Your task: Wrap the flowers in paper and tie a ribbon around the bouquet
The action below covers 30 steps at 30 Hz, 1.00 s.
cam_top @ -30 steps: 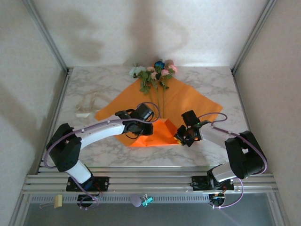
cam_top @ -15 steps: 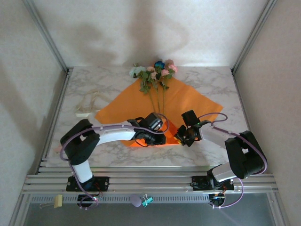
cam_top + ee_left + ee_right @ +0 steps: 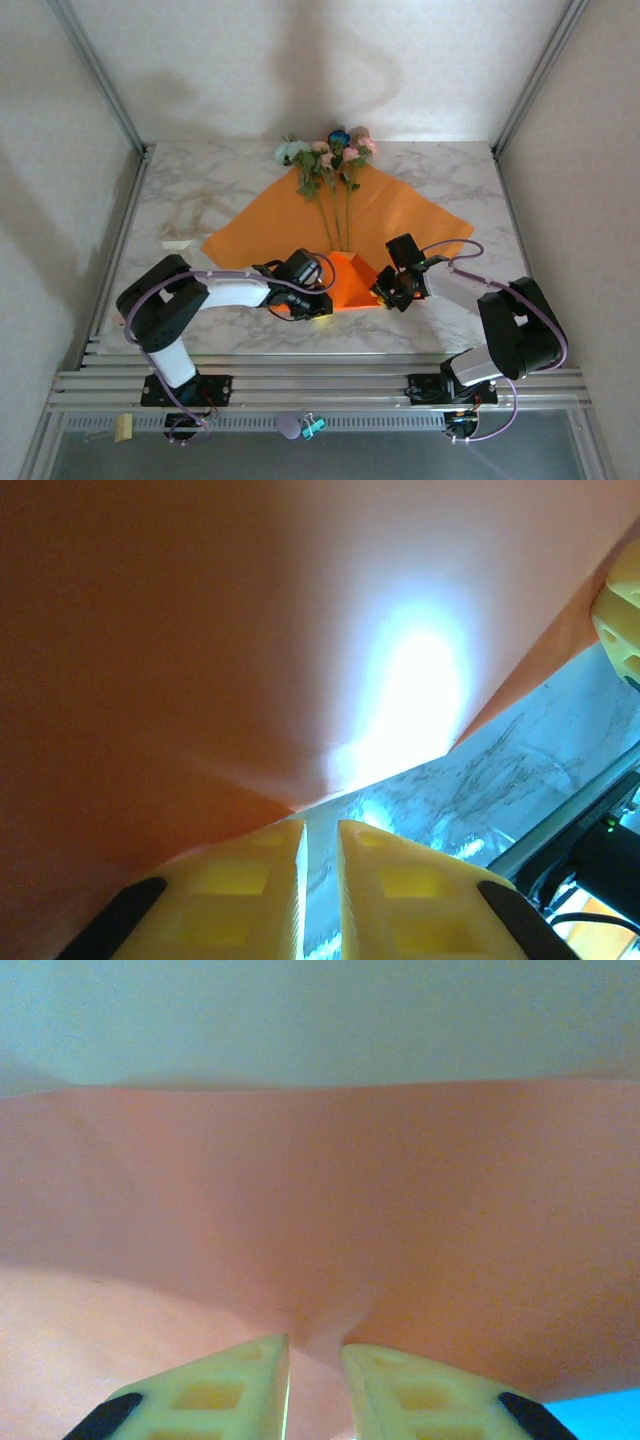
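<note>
Top external: left pincer [image 3: 320, 300], empty, retreated

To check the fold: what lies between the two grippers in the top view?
A raised, folded flap of the paper spans from the left gripper to the right gripper, in the top view.

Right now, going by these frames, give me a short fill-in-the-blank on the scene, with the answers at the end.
1. The paper under the flowers is ___ in colour.
2. The ribbon lies on the marble table, off the paper's ___ side.
3. The right gripper is shut on the ___.
Missing words: orange; left; paper.
</note>
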Tool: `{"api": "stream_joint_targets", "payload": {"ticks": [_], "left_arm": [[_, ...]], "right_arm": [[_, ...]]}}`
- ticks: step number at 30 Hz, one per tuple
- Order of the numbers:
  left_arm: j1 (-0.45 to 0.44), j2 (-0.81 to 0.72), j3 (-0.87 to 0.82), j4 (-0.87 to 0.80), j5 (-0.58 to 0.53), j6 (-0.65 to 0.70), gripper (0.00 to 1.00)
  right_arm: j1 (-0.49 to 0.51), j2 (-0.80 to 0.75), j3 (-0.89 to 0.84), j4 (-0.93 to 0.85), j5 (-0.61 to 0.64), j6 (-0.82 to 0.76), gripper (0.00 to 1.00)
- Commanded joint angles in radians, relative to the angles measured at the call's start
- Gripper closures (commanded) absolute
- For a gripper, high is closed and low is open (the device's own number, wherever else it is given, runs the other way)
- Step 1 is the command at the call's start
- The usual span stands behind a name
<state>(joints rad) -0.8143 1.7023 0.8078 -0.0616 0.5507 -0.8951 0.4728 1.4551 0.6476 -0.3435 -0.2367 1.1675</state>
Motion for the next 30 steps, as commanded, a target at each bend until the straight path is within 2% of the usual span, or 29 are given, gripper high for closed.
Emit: {"api": "stream_joint_targets", "payload": {"ticks": [1, 3, 6, 14, 17, 23, 30], "left_arm": [[-0.009, -0.070, 0.049, -0.050, 0.058, -0.059, 0.83], [-0.031, -0.073, 0.104, -0.073, 0.114, -0.079, 0.83], [-0.050, -0.050, 0.166, -0.091, 0.139, -0.091, 0.83], [-0.045, 0.205, 0.300, -0.013, 0.107, -0.032, 0.85], [-0.044, 0.248, 0.286, -0.031, 0.086, -0.002, 0.86], [0.013, 0.146, 0.112, -0.069, -0.023, 0.053, 0.88], [0.080, -0.026, -0.089, -0.106, -0.019, 0.079, 0.88]], "right_arm": [[-0.008, 0.043, -0.039, -0.092, 0.062, 0.001, 0.75], [-0.008, 0.048, -0.033, -0.092, 0.059, 0.001, 0.75], [-0.007, 0.053, -0.028, -0.094, 0.060, 0.001, 0.75], [-0.007, 0.046, -0.034, -0.098, 0.062, 0.001, 0.75], [-0.008, 0.048, -0.036, -0.100, 0.063, 0.001, 0.75], [-0.007, 0.068, -0.031, -0.104, 0.065, -0.002, 0.75], [-0.016, 0.073, -0.034, -0.115, 0.069, -0.009, 0.75]]}}
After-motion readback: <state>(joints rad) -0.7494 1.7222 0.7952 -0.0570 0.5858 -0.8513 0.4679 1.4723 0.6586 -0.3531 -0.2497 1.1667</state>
